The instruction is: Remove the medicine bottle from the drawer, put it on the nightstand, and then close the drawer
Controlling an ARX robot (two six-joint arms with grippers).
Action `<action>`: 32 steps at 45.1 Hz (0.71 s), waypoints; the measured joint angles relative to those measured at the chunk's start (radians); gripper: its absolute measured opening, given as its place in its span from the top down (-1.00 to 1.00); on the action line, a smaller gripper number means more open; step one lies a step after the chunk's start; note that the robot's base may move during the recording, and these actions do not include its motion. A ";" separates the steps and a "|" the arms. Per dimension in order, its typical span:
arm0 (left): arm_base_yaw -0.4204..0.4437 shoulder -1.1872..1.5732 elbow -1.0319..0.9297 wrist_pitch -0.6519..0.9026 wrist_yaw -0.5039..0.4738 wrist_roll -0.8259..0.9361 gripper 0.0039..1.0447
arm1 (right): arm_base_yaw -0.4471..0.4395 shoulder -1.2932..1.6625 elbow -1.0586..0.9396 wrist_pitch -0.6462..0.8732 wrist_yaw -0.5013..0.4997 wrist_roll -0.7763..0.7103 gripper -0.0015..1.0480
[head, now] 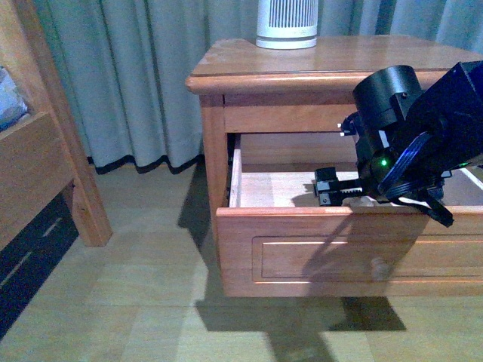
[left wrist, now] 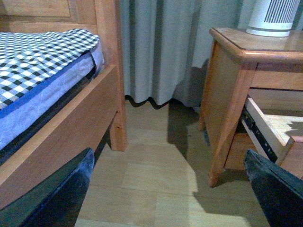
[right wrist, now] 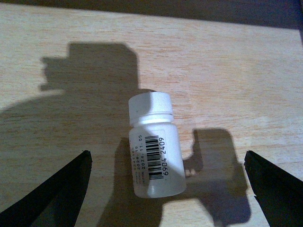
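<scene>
The nightstand [head: 339,64] stands ahead with its upper drawer [head: 347,253] pulled open, round knob [head: 379,268] on the front. My right arm reaches into the drawer and the right gripper [head: 324,188] is low inside it. In the right wrist view the medicine bottle [right wrist: 155,146] lies on the pale drawer floor [right wrist: 236,71], cap pointing away, barcode up. The right gripper [right wrist: 168,158] is open, with one finger on each side of the bottle and apart from it. The bottle is hidden in the front view. My left gripper [left wrist: 169,156] is open and empty over the floor, to the left of the nightstand [left wrist: 227,94].
A large white ribbed cylinder [head: 287,23] stands at the back of the nightstand top. The wooden bed frame [head: 45,166] with checked bedding [left wrist: 42,52] is at the left. A grey curtain [head: 128,75] hangs behind. Wood floor lies between bed and nightstand.
</scene>
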 joint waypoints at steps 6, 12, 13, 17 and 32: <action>0.000 0.000 0.000 0.000 0.000 0.000 -0.88 | 0.000 0.041 0.027 0.021 -0.008 0.000 -0.87; 0.000 0.000 0.000 0.000 0.000 0.000 -0.88 | 0.000 0.070 0.051 0.032 -0.015 0.000 -0.84; 0.000 0.000 0.000 0.000 0.000 0.000 -0.88 | 0.000 0.077 0.060 0.031 -0.016 0.000 -0.76; 0.000 0.000 0.000 0.000 0.000 0.000 -0.88 | 0.000 0.092 0.080 0.024 -0.023 0.000 -0.56; 0.000 0.000 0.000 0.000 0.000 0.000 -0.88 | 0.001 0.120 0.120 0.014 -0.029 0.004 0.38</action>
